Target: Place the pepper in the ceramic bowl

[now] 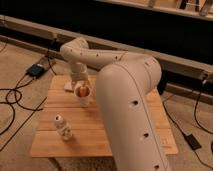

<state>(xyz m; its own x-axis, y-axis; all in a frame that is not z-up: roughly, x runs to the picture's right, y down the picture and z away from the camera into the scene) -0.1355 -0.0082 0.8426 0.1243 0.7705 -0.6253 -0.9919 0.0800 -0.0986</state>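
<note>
The pepper (pixel 82 91), small, glossy and red-orange, shows over the back middle of the wooden table (pixel 120 142). My gripper (pixel 83 93) reaches down from the white forearm (pixel 77 62) and sits right at the pepper. I cannot tell whether it holds it. A whitish shape (pixel 84 101) lies just below the pepper; whether it belongs to the gripper or is a cup is unclear. The ceramic bowl is hidden from this view, possibly behind my big white upper arm (pixel 132 105).
A small pale bottle (pixel 62 127) stands near the table's front left. A flat pale item (pixel 67 86) lies at the back left corner. Black cables (pixel 17 97) and a blue box (pixel 36 70) lie on the floor to the left. A dark wall base runs behind.
</note>
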